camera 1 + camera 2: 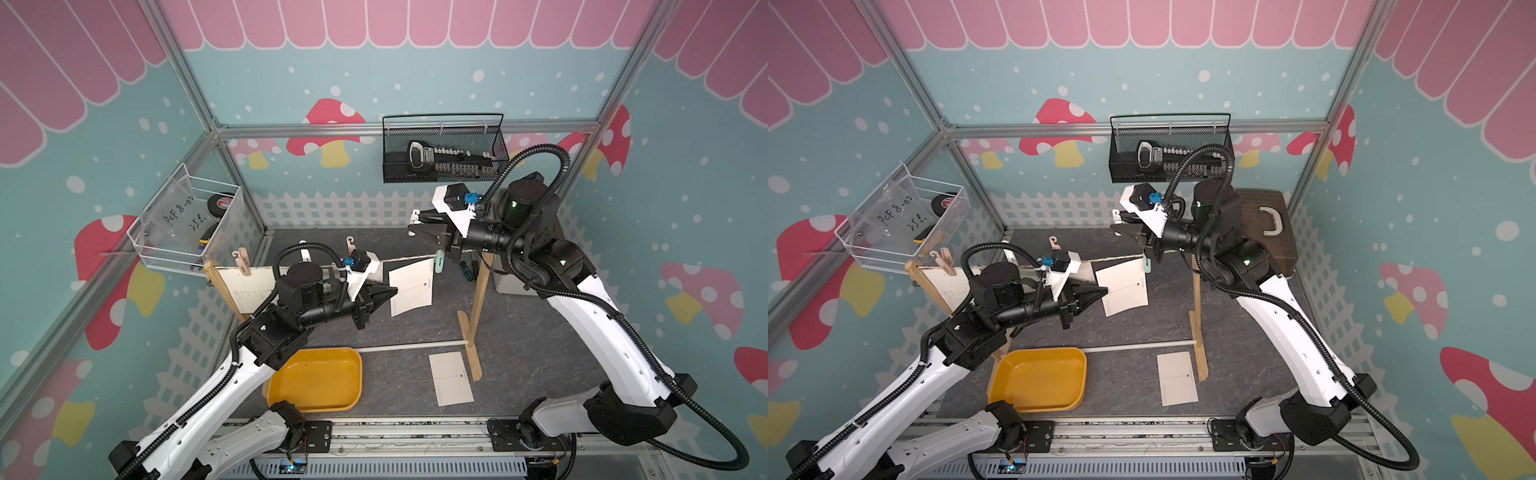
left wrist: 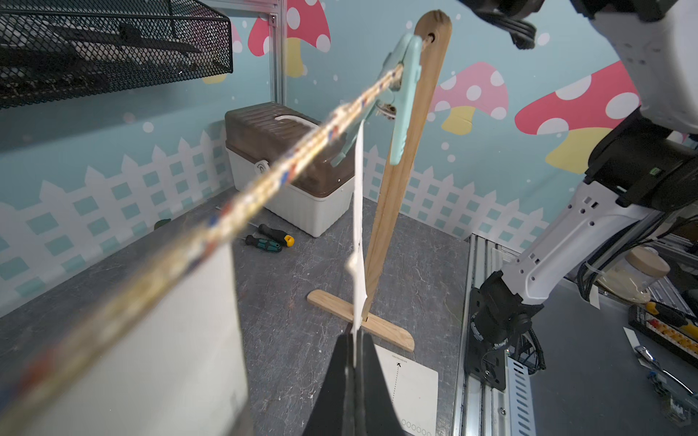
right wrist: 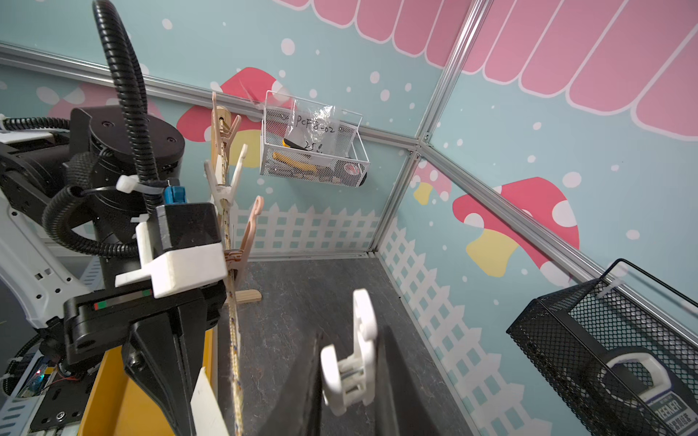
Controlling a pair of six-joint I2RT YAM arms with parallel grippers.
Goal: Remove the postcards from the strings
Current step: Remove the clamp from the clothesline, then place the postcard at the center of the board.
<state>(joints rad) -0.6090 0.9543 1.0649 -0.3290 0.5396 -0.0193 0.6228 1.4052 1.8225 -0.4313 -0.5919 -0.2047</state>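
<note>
The string (image 1: pixel 409 258) runs between two wooden posts (image 1: pixel 478 299). One postcard (image 1: pixel 411 291) (image 1: pixel 1126 291) hangs from it near the right post, its top corner at a teal clothespin (image 1: pixel 439 262) (image 2: pixel 406 98). My left gripper (image 1: pixel 394 291) (image 2: pixel 355 349) is shut on this card's left edge. A second postcard (image 1: pixel 245 291) hangs at the left end under a pink clothespin (image 1: pixel 243 261). A third postcard (image 1: pixel 451 378) lies flat on the table. My right gripper (image 1: pixel 417 226) (image 3: pixel 351 362) hovers behind the string, shut on a white clothespin (image 3: pixel 349 366).
A yellow tray (image 1: pixel 316 380) sits at the front left, and a white rod (image 1: pixel 411 345) joins the posts' feet. Two more clothespins (image 1: pixel 351 247) ride the string. A brown-lidded box (image 1: pixel 1266 232) and screwdrivers (image 2: pixel 270 239) lie at the back right. A black mesh basket (image 1: pixel 444 149) and a white wire basket (image 1: pixel 187 224) hang on the walls.
</note>
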